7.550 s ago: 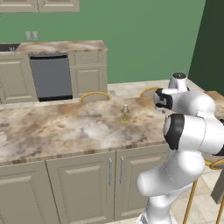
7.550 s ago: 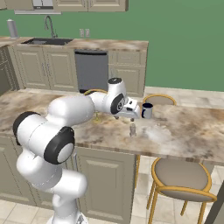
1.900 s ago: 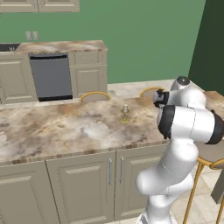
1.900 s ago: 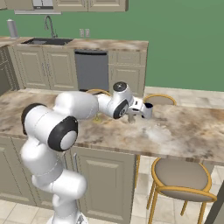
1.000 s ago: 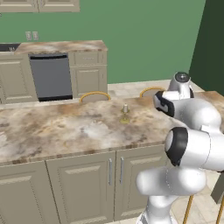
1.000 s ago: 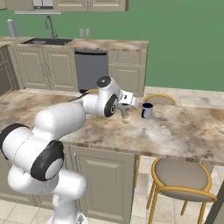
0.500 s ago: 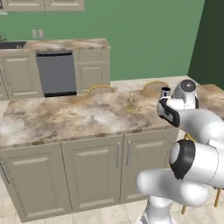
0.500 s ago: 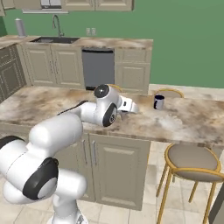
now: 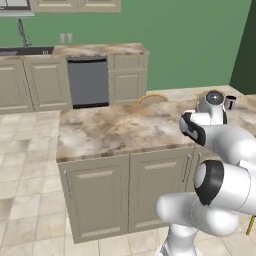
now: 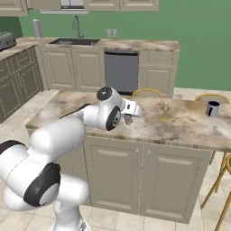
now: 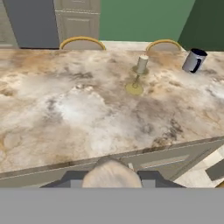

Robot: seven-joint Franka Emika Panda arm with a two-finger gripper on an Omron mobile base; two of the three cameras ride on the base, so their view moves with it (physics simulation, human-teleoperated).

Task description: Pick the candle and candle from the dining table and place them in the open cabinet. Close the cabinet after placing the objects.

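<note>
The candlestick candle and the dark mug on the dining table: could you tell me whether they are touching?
Apart. In the hand view, bare marble of the dining table lies between the candle on its candlestick and the mug; the right base view shows the same gap.

Hand view: candlestick (image 11: 136,80) at upper centre on the dining table (image 11: 78,113); mug (image 11: 194,60) at upper right; my gripper (image 11: 112,175) at bottom centre, holding a stubby candle (image 11: 112,173)
</note>
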